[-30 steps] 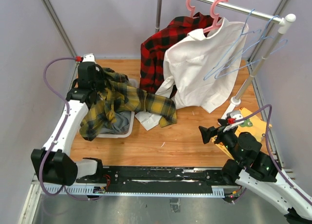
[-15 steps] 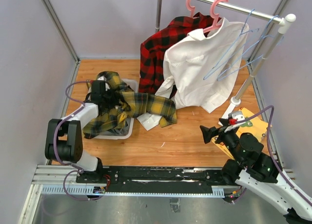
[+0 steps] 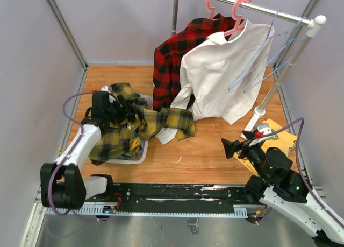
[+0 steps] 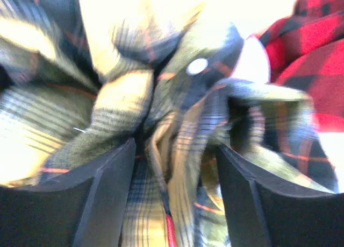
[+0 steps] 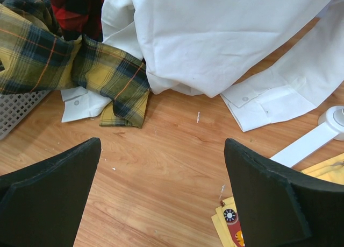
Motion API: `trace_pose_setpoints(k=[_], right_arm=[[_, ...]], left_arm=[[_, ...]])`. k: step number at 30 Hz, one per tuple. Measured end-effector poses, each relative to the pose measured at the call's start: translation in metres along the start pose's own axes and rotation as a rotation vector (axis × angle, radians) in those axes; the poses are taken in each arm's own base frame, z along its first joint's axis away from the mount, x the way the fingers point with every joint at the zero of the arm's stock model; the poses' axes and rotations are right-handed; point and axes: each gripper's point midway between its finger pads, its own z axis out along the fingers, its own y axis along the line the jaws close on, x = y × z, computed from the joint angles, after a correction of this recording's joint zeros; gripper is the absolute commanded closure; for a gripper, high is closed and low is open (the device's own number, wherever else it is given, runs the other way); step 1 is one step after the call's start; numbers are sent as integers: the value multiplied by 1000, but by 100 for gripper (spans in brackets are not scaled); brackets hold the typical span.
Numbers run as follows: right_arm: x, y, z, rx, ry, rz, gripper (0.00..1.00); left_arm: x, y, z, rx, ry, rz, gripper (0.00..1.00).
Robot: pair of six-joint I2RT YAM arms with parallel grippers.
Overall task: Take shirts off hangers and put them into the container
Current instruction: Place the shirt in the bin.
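The yellow-and-green plaid shirt point(image 3: 115, 139) lies heaped over the white container point(image 3: 131, 160), one sleeve point(image 5: 115, 80) trailing onto the wood. My left gripper point(image 3: 123, 111) sits on top of that heap. In the left wrist view its jaws point(image 4: 176, 146) stand apart with loose plaid folds point(image 4: 177, 177) between them, not pinched. The red-and-black shirt point(image 3: 169, 58) and the white shirt point(image 3: 220, 75) hang on pink hangers point(image 3: 239, 15) from the rail. Two light-blue hangers point(image 3: 263, 58) hang bare. My right gripper point(image 3: 226, 146) hovers open over bare wood point(image 5: 161, 145).
The rail's stand and its white foot point(image 3: 258, 111) rise at the right. A flat yellow item point(image 3: 279, 136) lies by my right arm. The white shirt's cuffs point(image 5: 269, 96) rest on the table. Walls close in on three sides.
My left arm moved lower over the plaid shirt on the container, and its jaws opened. The right arm stayed still.
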Motion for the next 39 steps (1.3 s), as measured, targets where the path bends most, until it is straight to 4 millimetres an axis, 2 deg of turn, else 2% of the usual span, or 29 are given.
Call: trace_pose_setpoints(k=[2,5,7,9,11,14,16,18,20,23,26,31,33,36,39], right_arm=[[0,0,0,0,-1,1,2],[0,0,0,0,-1,1,2],[0,0,0,0,-1,1,2],[0,0,0,0,-1,0,2],[0,0,0,0,0,0,2],[0,0,-1,0,0,0,2],[0,-1,-2,0,-2,1,2],[-1,-1,-2,1,-7,2,2],[-1,-2,-3,4,-9,-4,2],[0,-5,-3,12,-7,-16,2],[0,-5,-3,14,-7,-20,2],[-1,-8,-5,22,-12,-21,2],[-1,-8,-5,25,-12,-22,2],[-1,-8,-5,26,-12,-23,2],[-1,-9,-5,30,-12,-25,2]], left_arm=[[-33,-19,-28,5,-75,33,11],[-97,-55,-78,40,-257,94,4],[-132,-75,-109,58,-361,129,1],[-157,-86,-128,62,-430,156,0],[-176,-86,-134,40,-465,163,0],[-198,-61,-114,-32,-455,132,0],[-207,-37,-86,-79,-418,102,0],[-201,-5,-46,-132,-334,56,0],[-189,19,-14,-165,-253,11,0],[-172,47,21,-206,-161,-58,0],[-167,64,32,-217,-131,-132,0],[-189,96,22,-216,-207,-274,1],[-190,108,18,-240,-220,-308,1],[-182,115,21,-255,-209,-336,3],[-170,118,32,-250,-169,-355,5]])
